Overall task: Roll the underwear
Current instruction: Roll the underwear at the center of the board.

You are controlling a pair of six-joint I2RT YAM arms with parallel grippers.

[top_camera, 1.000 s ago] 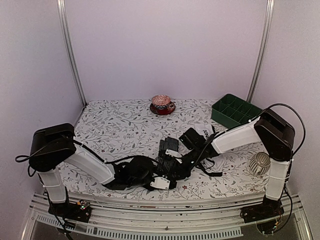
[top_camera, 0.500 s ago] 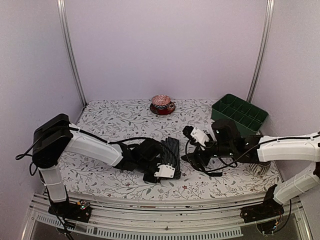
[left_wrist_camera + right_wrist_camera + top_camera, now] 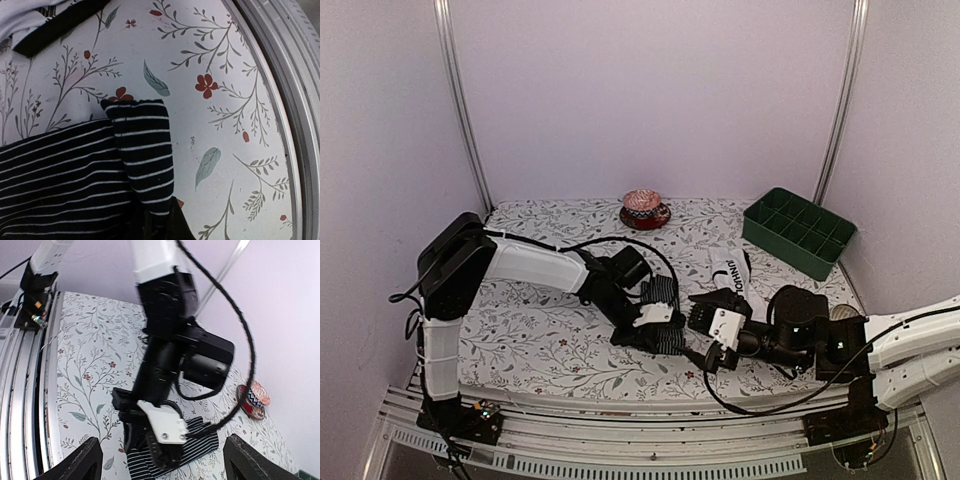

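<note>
The black underwear with thin stripes (image 3: 666,297) lies near the table's front middle, one edge folded over into a flap (image 3: 144,150). My left gripper (image 3: 658,332) is shut on that folded edge, and its dark fingers (image 3: 167,226) meet the cloth at the bottom of the left wrist view. The white underwear with black trim (image 3: 730,270) lies just right of it, its corner (image 3: 35,22) showing. My right gripper (image 3: 699,336) hangs open and empty right of the left one, facing the striped cloth (image 3: 200,442).
A green compartment tray (image 3: 798,230) stands at the back right and a red bowl (image 3: 644,210) at the back middle. A pale ribbed object (image 3: 841,312) peeks out behind the right arm. The table's metal front rail (image 3: 287,75) runs close to the striped cloth.
My right arm rose up from the table and its jaws opened. My left gripper stayed about where it was with the striped underwear. The white underwear now shows.
</note>
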